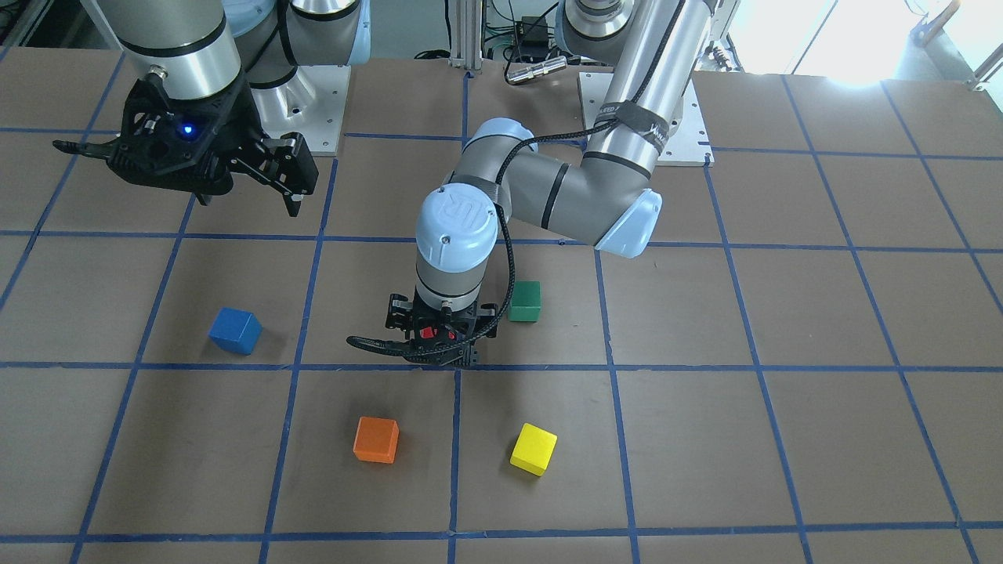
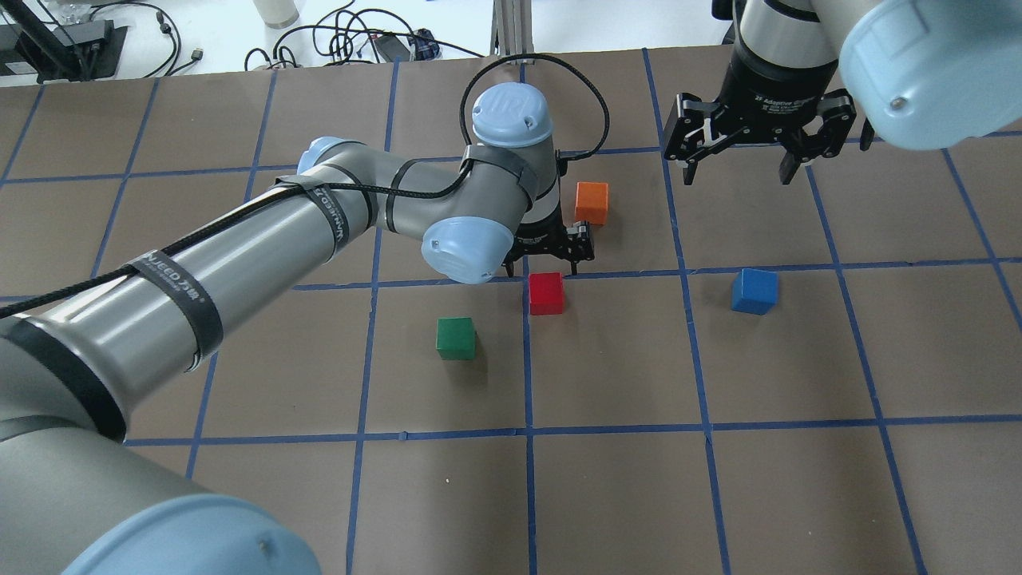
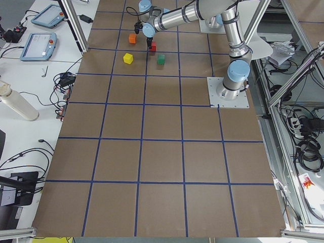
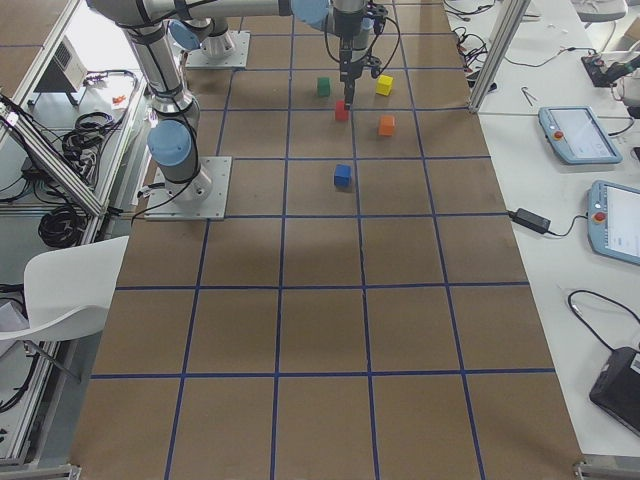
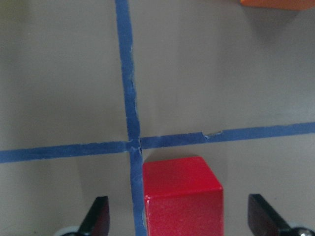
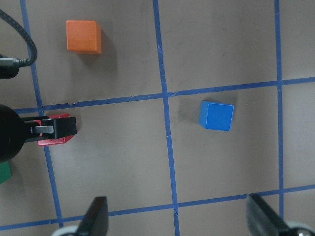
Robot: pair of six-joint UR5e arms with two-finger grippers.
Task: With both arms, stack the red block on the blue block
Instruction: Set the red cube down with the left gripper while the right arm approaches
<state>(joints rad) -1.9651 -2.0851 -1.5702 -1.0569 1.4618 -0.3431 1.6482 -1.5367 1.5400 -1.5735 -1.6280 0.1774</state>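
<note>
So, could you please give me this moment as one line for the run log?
phase: pre-grasp | left gripper: open over red block | right gripper: open, empty | blue block: nothing stacked

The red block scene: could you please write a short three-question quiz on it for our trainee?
1. True or false: the left gripper is shut on the red block.
2. The right gripper is: A) shut on a cube; B) open above the table; C) out of view.
3. Fill in: the blue block lies to the robot's ___ of the red block.
Key: 1 false; 2 B; 3 right.
</note>
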